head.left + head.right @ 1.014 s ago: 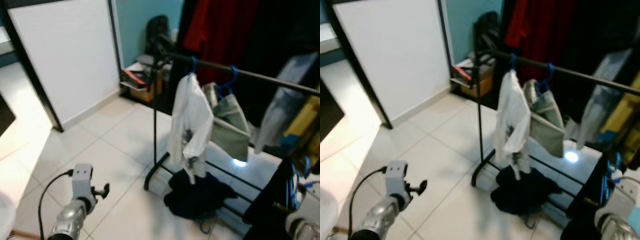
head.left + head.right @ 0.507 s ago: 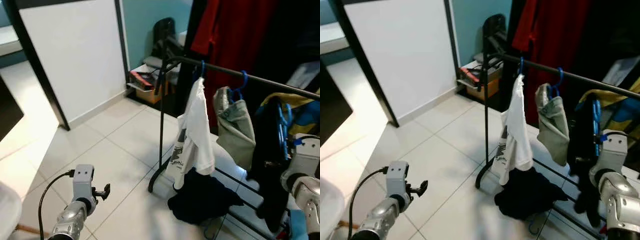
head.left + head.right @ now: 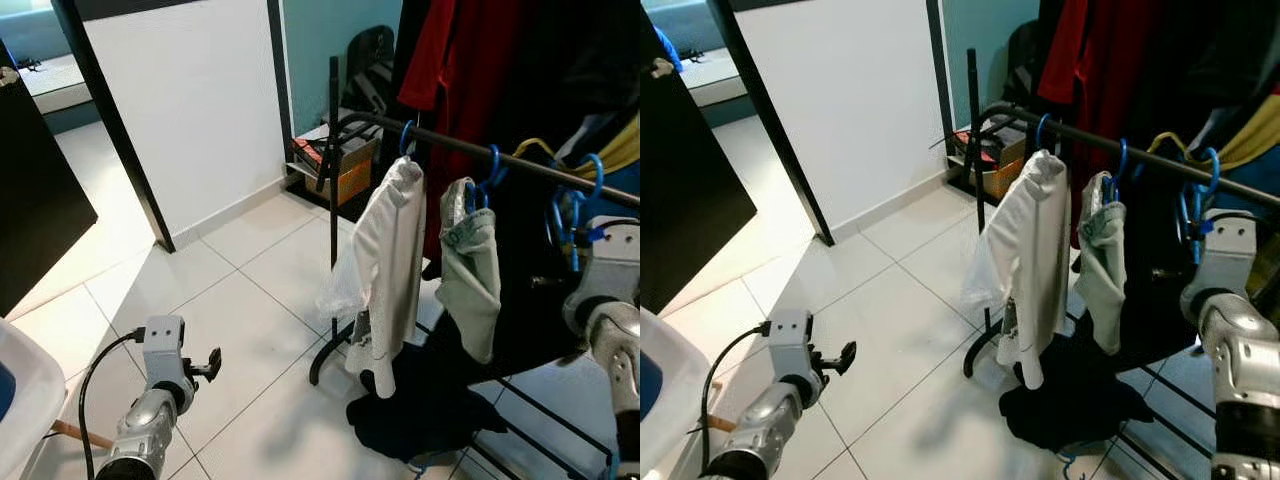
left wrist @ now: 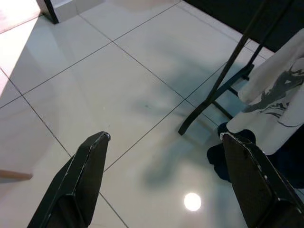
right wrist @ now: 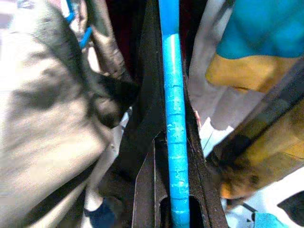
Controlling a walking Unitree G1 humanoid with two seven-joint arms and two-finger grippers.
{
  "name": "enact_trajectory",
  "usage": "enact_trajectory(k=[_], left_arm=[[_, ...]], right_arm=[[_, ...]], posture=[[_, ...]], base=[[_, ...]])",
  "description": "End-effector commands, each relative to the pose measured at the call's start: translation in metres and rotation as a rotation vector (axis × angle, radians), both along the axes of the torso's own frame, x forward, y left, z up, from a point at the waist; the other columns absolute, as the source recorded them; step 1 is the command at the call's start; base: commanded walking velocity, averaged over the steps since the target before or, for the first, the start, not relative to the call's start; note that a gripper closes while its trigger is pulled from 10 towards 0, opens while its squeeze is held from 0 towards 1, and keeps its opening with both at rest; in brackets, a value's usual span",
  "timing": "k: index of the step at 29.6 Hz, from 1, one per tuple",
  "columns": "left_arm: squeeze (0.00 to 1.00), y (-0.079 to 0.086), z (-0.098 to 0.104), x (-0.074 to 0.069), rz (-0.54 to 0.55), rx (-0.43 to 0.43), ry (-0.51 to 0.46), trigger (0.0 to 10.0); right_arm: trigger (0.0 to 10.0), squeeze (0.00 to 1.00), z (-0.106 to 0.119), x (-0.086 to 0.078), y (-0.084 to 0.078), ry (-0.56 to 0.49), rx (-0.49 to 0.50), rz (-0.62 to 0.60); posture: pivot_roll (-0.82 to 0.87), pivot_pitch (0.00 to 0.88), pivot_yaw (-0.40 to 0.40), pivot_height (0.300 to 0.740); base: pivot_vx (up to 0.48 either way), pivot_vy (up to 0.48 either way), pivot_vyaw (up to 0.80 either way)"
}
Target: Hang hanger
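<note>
The right hand gripped a blue hanger bearing dark clothing, raised to hook the rail; the left hand hung wide.

Even indoor light filled the room, brightest through the doorway behind the low left gripper. The glossy pale floor tiles carried a small round glare spot between its fingers and soft grey shadows beyond them. The right wrist picture was dim, soft and smeared at its edges.
</note>
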State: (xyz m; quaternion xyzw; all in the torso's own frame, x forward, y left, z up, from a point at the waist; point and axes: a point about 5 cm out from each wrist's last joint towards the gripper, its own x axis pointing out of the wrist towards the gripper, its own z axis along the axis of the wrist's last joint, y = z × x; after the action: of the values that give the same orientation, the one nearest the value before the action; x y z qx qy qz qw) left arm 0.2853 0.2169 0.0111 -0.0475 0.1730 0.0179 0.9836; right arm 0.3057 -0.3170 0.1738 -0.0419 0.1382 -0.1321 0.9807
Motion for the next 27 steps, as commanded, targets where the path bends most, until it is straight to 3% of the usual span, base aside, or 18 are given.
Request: enact_trajectory(k=[1,5,10,14,21,27], left_arm=[[0.00,0.005,-0.001,-0.004,0.018,-0.006,-0.003,10.0],[0.00,0.004,-0.001,-0.003,0.030,-0.016,-0.007,10.0],[0.00,0.004,0.000,-0.003,0.031,-0.016,-0.012,10.0],[0.00,0.005,0.000,-0.004,0.030,-0.017,-0.023,10.0],[0.00,0.005,0.001,-0.004,0.023,-0.014,-0.031,10.0],[0.00,0.003,0.000,-0.006,0.008,-0.010,-0.025,10.0]], right_arm=[[10.0,0.00,0.016,0.006,0.001,-0.061,-0.025,0.004],[10.0,0.00,0.017,0.008,-0.014,-0.008,0.011,-0.104],[10.0,0.00,0.017,0.009,-0.021,0.014,0.005,-0.143],[10.0,0.00,0.011,0.009,-0.036,0.068,0.001,-0.227],[10.0,0.00,-0.008,0.008,-0.038,0.164,0.063,-0.257],[10.0,0.00,-0.014,0.007,-0.038,0.175,0.102,-0.277]], posture=[[-0.16,0.000,0.022,0.740],[-0.16,0.000,0.019,0.740],[-0.16,0.000,0.017,0.740],[-0.15,0.000,0.015,0.740],[-0.14,0.000,0.012,0.740],[-0.14,0.000,0.013,0.740]], base=[[0.000,0.000,0.00],[0.000,0.000,0.00],[0.000,0.000,0.00],[0.000,0.000,0.00],[0.000,0.000,0.00],[0.000,0.000,0.00]])
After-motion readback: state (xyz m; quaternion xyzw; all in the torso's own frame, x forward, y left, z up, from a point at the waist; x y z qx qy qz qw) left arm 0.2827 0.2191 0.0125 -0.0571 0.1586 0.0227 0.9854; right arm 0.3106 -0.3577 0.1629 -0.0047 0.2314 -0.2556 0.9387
